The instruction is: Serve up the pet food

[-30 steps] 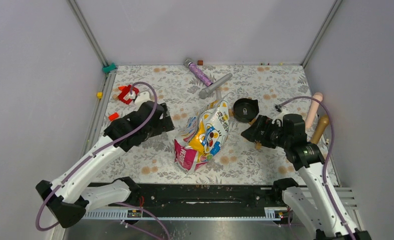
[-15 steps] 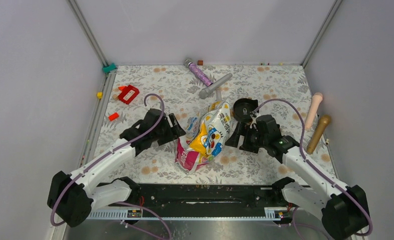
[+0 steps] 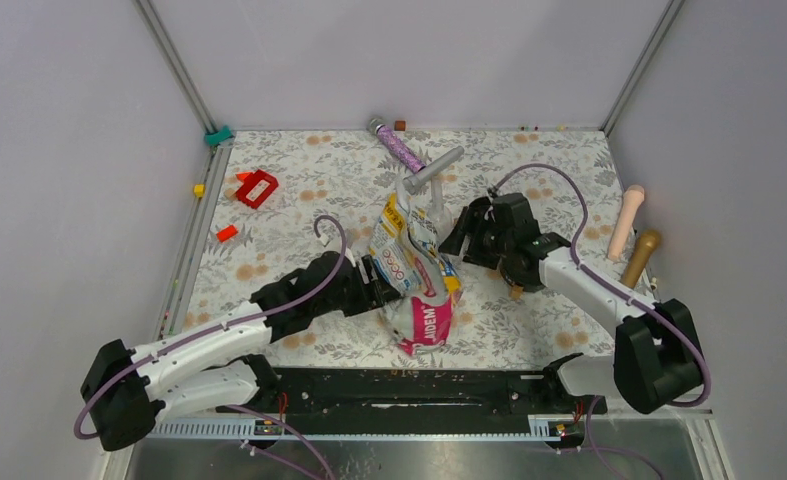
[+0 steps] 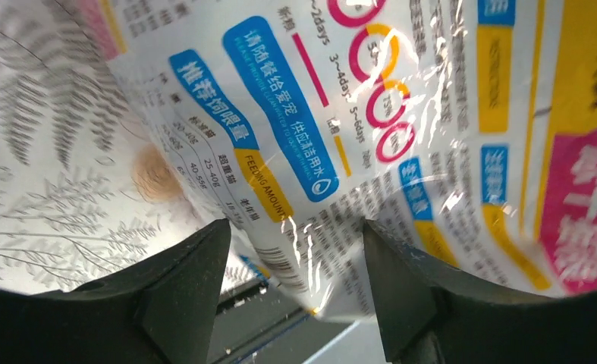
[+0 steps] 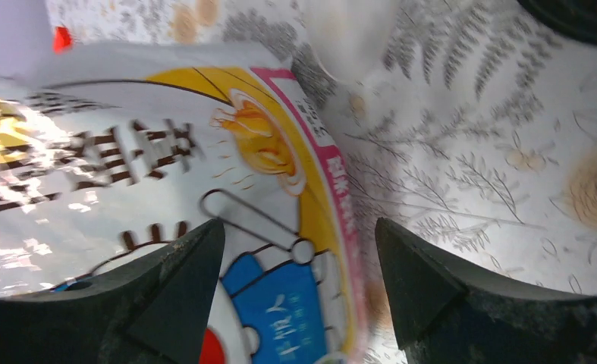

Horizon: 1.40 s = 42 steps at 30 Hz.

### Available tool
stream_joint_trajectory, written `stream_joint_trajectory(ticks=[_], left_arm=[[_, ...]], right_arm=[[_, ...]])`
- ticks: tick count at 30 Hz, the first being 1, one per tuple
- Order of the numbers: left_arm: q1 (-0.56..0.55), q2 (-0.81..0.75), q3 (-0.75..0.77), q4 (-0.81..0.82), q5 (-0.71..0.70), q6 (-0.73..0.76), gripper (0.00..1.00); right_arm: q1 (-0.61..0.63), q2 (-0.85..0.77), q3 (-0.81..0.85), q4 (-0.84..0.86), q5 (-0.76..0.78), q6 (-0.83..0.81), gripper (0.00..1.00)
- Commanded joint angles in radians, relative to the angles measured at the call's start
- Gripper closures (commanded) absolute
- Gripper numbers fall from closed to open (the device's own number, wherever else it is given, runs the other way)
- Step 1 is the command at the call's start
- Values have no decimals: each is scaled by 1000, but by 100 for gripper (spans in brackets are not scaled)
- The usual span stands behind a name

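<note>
The pet food bag (image 3: pixel 416 270), glossy with yellow, pink and blue print, stands tilted in the middle of the floral mat (image 3: pixel 299 190). No kibble shows; it is hidden inside the bag. My left gripper (image 3: pixel 381 285) is open at the bag's left side. In the left wrist view, the bag's (image 4: pixel 356 114) lower corner lies between the wide-apart jaws of the left gripper (image 4: pixel 295 235). My right gripper (image 3: pixel 456 243) is open at the bag's right side. In the right wrist view, the bag's (image 5: pixel 166 174) pink edge lies between the jaws of the right gripper (image 5: pixel 299 235). The right arm hides the black bowl.
A purple glitter tube (image 3: pixel 399 148) and a grey cylinder (image 3: pixel 431 170) lie behind the bag. A red block (image 3: pixel 257 188) and a small red piece (image 3: pixel 227 233) lie at the left. Pink (image 3: pixel 627 220) and tan (image 3: pixel 641 257) cylinders lie at the right edge. A black rail (image 3: pixel 409 385) runs along the front.
Both arms have closed in on the bag from either side. The bag has gone from lying flat to standing tilted, turned, and shifted towards the front. The right arm now covers the black bowl.
</note>
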Motion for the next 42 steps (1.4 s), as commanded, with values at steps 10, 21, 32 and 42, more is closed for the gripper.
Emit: stream_joint_trajectory(ticks=[10,21,32,42], left_arm=[[-66,-51,69,-206,-117,10,17],[-67,-127,136,-359,-206,20,1],[-65,-183,94,-359,-205,6,1],[-66,-185,78,-358,-192,-2,1]], right_arm=[[24,-349,199,-213,80,-259,14],[49,-346,297,-297,-231,-425,13],[99,-273,358,-303,-208,-446,15],[139,-183,401,-302,-120,-436,16]])
